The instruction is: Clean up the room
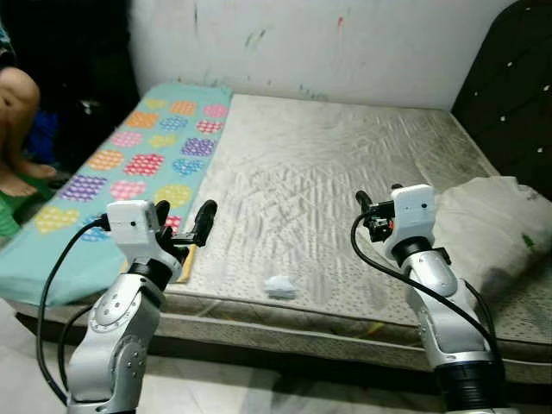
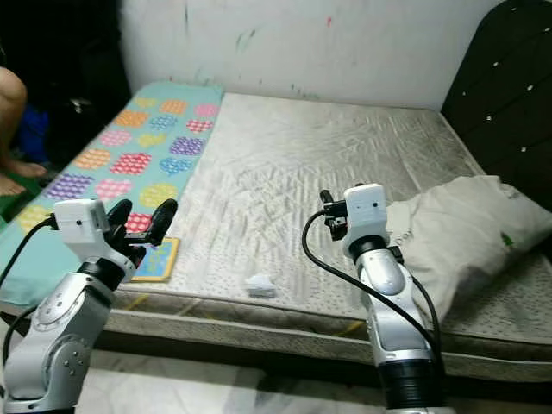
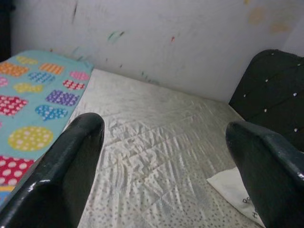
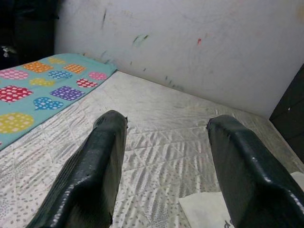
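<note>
A bare quilted mattress (image 1: 328, 164) lies before me. A teal blanket (image 1: 138, 159) with coloured patches covers its left strip. Near the front edge lies a crumpled white scrap (image 1: 279, 286), and a small colourful flat book (image 2: 158, 259) rests at the blanket's near corner. A grey-white pillow (image 1: 492, 228) lies at the right. My left gripper (image 1: 184, 217) hovers open above the book, holding nothing. My right gripper (image 1: 378, 197) is raised open and empty over the mattress, just left of the pillow. Both wrist views look between spread fingers (image 3: 71, 161) (image 4: 99, 161) across the mattress to the wall.
A dark padded headboard (image 1: 509, 78) stands at the right. The marked white wall (image 1: 345, 43) runs behind the bed. A person's bare leg (image 1: 13, 108) is at the far left beside the bed. Pale floor (image 1: 259, 392) lies in front of the bed.
</note>
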{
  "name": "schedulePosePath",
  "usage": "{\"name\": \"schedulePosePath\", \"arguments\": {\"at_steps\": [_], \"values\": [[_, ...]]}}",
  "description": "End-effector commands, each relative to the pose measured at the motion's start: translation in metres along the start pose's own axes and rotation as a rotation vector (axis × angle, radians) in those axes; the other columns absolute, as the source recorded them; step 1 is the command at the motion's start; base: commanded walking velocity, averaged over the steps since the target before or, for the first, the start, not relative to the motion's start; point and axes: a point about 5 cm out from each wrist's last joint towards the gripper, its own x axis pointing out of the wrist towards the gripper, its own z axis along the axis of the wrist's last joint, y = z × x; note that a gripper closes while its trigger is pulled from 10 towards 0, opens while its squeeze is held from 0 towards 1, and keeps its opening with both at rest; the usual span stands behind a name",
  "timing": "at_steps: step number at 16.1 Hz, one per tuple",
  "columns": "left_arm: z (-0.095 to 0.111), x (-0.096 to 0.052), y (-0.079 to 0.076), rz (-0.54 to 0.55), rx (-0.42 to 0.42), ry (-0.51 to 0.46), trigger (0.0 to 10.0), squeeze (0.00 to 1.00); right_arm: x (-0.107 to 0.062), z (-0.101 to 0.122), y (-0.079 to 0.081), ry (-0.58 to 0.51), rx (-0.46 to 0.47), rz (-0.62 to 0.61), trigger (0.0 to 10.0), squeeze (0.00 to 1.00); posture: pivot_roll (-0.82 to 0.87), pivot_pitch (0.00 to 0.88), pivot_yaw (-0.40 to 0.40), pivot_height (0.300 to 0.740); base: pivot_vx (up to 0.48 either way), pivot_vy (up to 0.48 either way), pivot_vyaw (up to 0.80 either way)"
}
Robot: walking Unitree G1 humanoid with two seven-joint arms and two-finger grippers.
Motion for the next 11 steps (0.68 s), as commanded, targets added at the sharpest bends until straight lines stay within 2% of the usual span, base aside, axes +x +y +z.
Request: {"name": "schedulePosePath", "arguments": {"at_steps": [1,10,11], "values": [[0.0029,-0.0006,-0.0030,0.002,0.001,-0.016,10.0,0.00,0.0015,0.0035,-0.0028,-0.010,0.003,-0.004,10.0,0.00,-0.04,0.000,-0.044,0.740,0.259,0.000,0.00],[-0.0011,0.0001,-0.0077,0.002,-0.020,-0.003,10.0,0.00,0.0009,0.0009,-0.0017,-0.004,0.002,-0.006,10.0,0.00,-0.04,0.000,-0.037,0.740,0.268,0.000,0.00],[-0.0016,0.0005,-0.0082,0.002,-0.020,0.001,10.0,0.00,0.0010,0.0006,-0.0020,-0.003,0.001,-0.007,10.0,0.00,-0.04,0.000,-0.036,0.740,0.000,0.000,0.00]]}}
